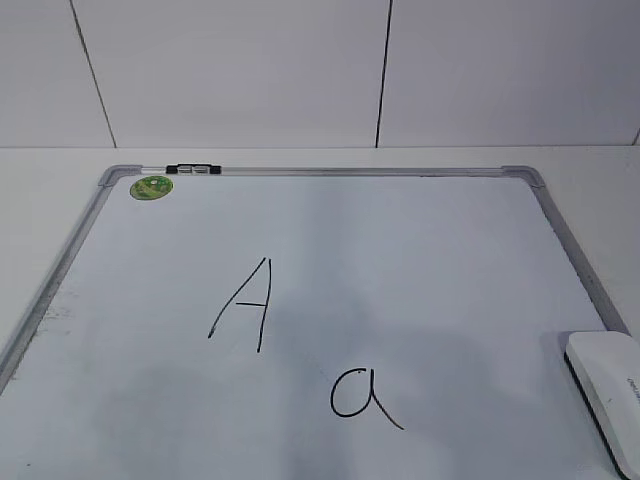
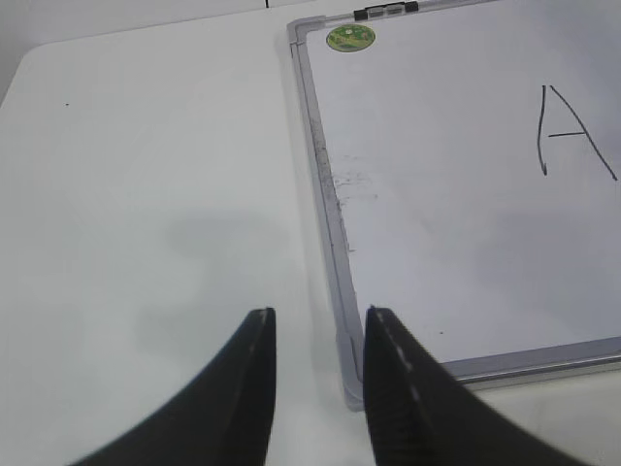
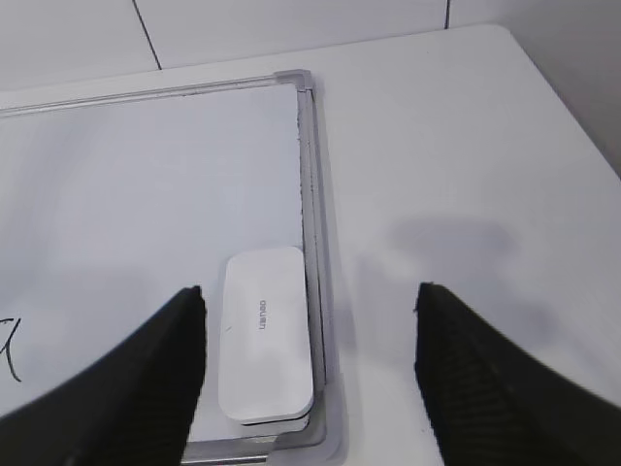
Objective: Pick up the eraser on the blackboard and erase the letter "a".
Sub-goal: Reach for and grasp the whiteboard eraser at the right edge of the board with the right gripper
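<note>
Spread right gripper (image 3: 310, 311) above rounded white eraser (image 3: 264, 335), left gripper (image 2: 317, 320) narrowly parted

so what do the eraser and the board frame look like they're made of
The eraser looks like smooth white moulded plastic: rounded corners, soft sheen, small grey printed lettering. A darker layer shows under its near edge, possibly felt. The whiteboard's frame looks like brushed grey metal, likely aluminium, with a rounded corner cap that may be plastic.

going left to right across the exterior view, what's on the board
green sticker → black clip → capital A → small a → eraser, all on the whiteboard.
</note>
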Robot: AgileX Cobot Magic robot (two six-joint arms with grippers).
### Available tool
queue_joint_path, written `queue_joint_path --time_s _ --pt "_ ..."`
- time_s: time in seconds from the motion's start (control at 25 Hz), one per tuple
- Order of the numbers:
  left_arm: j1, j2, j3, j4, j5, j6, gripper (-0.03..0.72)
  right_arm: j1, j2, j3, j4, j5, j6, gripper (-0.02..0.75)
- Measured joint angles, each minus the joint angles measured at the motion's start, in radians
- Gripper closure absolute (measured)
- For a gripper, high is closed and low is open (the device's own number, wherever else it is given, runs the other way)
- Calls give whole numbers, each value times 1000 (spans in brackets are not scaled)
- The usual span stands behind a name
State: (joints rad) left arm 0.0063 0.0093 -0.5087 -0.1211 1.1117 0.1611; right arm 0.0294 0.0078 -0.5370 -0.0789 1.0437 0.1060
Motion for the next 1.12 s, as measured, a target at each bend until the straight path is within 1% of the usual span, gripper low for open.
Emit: queue_joint_path --time_s 0.2,0.4,0.64,0.72,0.8,0.88,1.12 --pt "0 0 0 0 -2 0 454 0 153 -30 29 -23 -20 197" --pt "0 0 0 0 -2 0 454 0 335 -87 87 -37 -75 197" --pt "0 0 0 0 -2 0 454 0 425 -102 155 -41 -96 192" --pt "0 0 0 0 -2 0 454 0 435 -102 169 -23 -106 159" --pt "0 0 0 0 -2 0 454 0 438 -102 176 -1 -106 104" --pt "0 0 0 0 -2 0 454 0 446 -102 182 27 -106 73" --pt "0 0 0 0 -2 0 454 0 488 -102 194 53 -106 61"
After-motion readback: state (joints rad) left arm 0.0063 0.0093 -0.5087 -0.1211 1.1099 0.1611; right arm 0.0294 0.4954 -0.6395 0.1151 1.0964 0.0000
